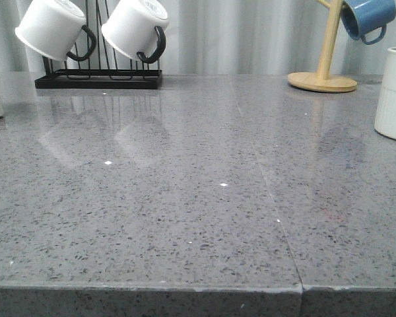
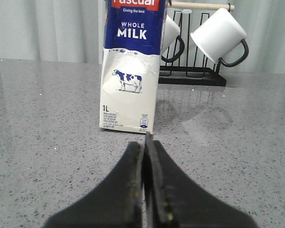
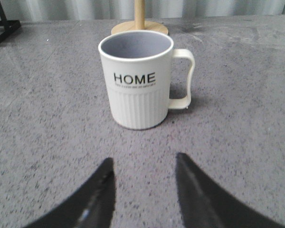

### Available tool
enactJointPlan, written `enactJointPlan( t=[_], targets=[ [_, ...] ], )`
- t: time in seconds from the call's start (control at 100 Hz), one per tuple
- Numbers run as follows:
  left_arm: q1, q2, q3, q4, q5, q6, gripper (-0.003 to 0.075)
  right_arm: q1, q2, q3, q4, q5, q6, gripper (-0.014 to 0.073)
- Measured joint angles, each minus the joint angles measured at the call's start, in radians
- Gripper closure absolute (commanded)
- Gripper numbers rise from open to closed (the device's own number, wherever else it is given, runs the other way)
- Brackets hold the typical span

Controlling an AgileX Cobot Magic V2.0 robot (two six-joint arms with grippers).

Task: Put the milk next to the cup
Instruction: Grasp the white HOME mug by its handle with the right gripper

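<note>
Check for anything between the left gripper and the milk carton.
Nothing visible. The left gripper, jaws closed, faces the milk carton across bare countertop; the mug rack stands behind the carton.

The milk (image 2: 130, 71) is a tall white carton with a dark blue top, "WHOLE MILK" lettering, a small cow picture and a "1L" mark, standing upright on the grey table at about nine o'clock in the front view, cut by the frame edge. The cup (image 3: 138, 80), an off-white mug lettered "HOME" with a ribbed lower half and cream handle, stands upright and empty at about three o'clock, well apart from the milk.
</note>
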Motion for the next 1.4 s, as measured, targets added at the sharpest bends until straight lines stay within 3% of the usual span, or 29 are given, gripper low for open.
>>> enactJointPlan(
  t=[0.35, 0.8, 1.3, 1.4],
  targets=[
    [0.003, 0.000, 0.000, 0.000, 0.000, 0.000, 0.0741, -0.110, 0.289, 0.000, 0.000, -0.324, 0.000, 0.0190],
    [0.003, 0.000, 0.000, 0.000, 0.000, 0.000, 0.0741, -0.112, 0.787, -0.010, 0.000, -0.809, 0.001, 0.0190],
    [0.003, 0.000, 0.000, 0.000, 0.000, 0.000, 0.0741, -0.112, 1.121, -0.152, -0.048, -0.950, 0.001, 0.0190],
    [0.003, 0.000, 0.000, 0.000, 0.000, 0.000, 0.0741, -0.112, 1.172, -0.181, -0.048, -0.955, 0.001, 0.0229]
  ],
)
